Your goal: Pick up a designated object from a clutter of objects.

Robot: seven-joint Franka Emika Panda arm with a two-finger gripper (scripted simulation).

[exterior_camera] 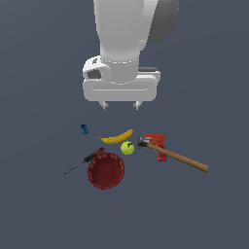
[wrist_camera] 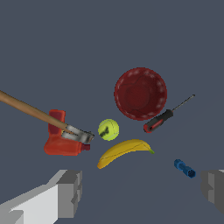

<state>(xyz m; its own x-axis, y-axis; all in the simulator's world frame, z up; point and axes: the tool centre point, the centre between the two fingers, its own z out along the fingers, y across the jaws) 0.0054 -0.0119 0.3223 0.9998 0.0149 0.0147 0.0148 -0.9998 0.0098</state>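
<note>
The screwdriver (exterior_camera: pixel 83 161) (wrist_camera: pixel 165 116) lies on the floor with its black-and-red handle touching the rim of the dark red bowl (exterior_camera: pixel 106 170) (wrist_camera: pixel 140 93) and its thin shaft pointing away from the bowl. My gripper (exterior_camera: pixel 120 104) (wrist_camera: pixel 142 190) hangs open well above the clutter, holding nothing. Its fingers (wrist_camera: pixel 70 192) stand wide apart, with the yellow banana (exterior_camera: pixel 117 137) (wrist_camera: pixel 124 151) showing between them in the wrist view. The yellow-green tennis ball sits beside the banana.
A wooden-handled hammer (exterior_camera: pixel 177 157) (wrist_camera: pixel 39 114) rests with its head on a red blocky item (exterior_camera: pixel 156 143) (wrist_camera: pixel 59 140). A tiny blue piece (exterior_camera: pixel 84 129) (wrist_camera: pixel 184 168) lies apart from the rest, near the banana's tip.
</note>
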